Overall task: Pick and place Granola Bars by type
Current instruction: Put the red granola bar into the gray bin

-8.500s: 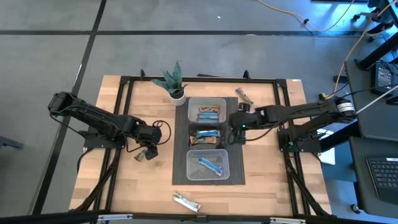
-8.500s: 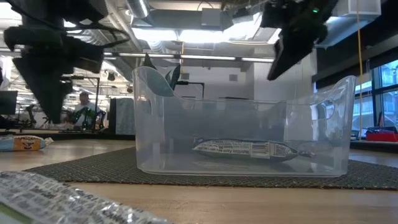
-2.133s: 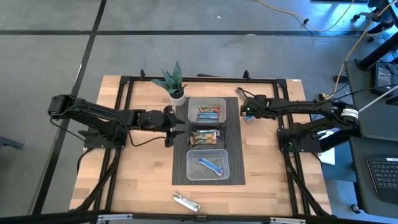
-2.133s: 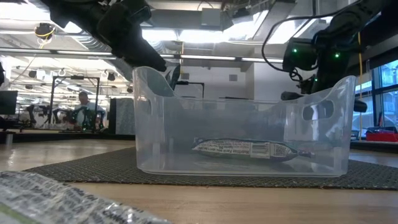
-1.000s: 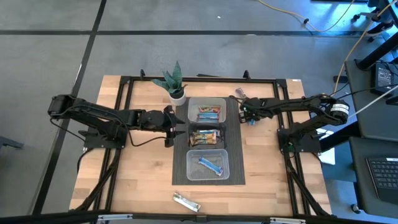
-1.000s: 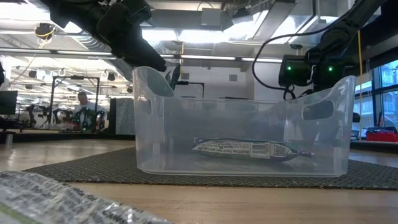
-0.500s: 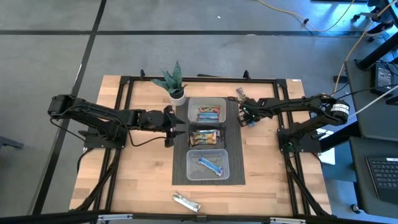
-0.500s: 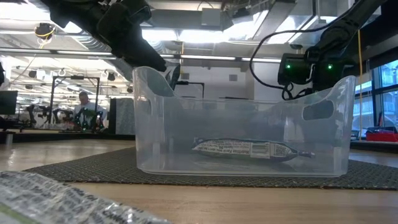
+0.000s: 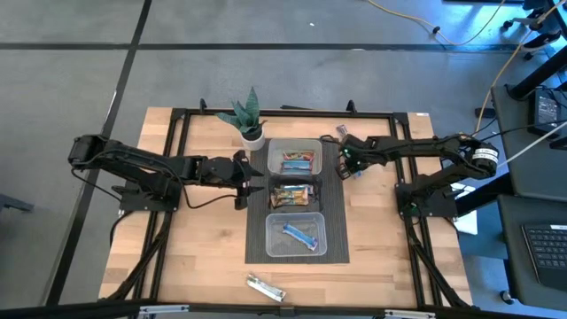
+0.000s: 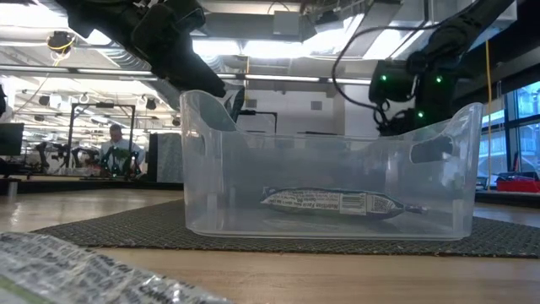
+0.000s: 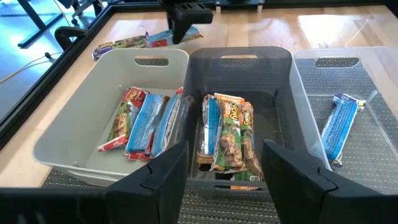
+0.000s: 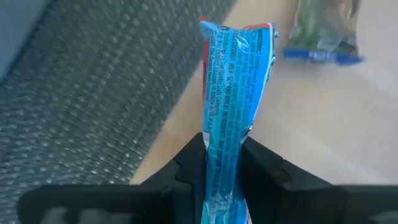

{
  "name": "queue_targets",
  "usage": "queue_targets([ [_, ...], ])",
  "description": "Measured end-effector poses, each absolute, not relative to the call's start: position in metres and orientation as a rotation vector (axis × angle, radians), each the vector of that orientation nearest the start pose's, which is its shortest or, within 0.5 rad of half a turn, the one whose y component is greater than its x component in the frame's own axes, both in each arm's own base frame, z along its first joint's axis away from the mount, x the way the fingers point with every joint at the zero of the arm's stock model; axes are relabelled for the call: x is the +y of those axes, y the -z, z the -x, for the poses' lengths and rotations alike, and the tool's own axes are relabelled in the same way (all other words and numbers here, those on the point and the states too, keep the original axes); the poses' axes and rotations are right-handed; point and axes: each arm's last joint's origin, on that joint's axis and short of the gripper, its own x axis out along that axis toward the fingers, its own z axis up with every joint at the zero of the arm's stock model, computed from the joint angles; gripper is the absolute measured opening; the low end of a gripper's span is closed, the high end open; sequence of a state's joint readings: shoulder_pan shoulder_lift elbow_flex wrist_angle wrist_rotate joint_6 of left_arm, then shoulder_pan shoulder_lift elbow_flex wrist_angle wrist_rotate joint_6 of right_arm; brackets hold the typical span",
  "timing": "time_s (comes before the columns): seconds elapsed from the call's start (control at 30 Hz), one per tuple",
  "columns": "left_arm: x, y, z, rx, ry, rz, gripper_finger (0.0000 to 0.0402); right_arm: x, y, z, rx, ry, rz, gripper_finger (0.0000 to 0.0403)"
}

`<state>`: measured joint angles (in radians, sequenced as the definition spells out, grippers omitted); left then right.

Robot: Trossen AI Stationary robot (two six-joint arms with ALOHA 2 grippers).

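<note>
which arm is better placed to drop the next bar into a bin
Right. The right gripper already pinches a blue bar beside the far bin. The left gripper is open and empty, facing the middle bin.

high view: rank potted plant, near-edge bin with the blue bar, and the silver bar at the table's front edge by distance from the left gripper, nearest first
From the left gripper, beside the middle bin's left wall:
1. Potted plant, at the far edge of the table, just left of the bin row.
2. Near-edge clear bin holding one blue bar, toward the front and to the right.
3. Silver-wrapped bar, lying alone at the table's front edge.
</note>
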<state>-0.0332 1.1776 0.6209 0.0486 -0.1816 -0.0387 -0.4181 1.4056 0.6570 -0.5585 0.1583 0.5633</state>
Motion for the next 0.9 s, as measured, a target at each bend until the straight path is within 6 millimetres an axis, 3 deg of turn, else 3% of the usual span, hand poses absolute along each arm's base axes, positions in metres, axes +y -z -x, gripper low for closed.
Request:
queue_targets([
  [0.23,-0.003,-0.222,-0.243,0.503,-0.155,-0.017,0.0192,-0.101,-0.177,-0.215,1.063,0.811,-0.564,0.0086],
  [0.37,-0.003,-0.222,-0.243,0.503,-0.157,-0.017,0.0193,-0.108,-0.204,-0.231,0.969,0.766,-0.496,0.0086],
  [0.6,-0.003,-0.222,-0.243,0.503,-0.158,-0.017,0.0193,-0.113,-0.245,-0.261,0.748,0.611,-0.259,0.0086],
  [0.77,-0.003,-0.222,-0.243,0.503,-0.158,-0.017,0.0192,-0.114,-0.251,-0.277,0.62,0.49,-0.187,0.0086],
  [0.9,-0.003,-0.222,-0.243,0.502,-0.162,-0.019,0.0192,-0.115,-0.239,-0.288,0.626,0.436,-0.19,0.0086],
])
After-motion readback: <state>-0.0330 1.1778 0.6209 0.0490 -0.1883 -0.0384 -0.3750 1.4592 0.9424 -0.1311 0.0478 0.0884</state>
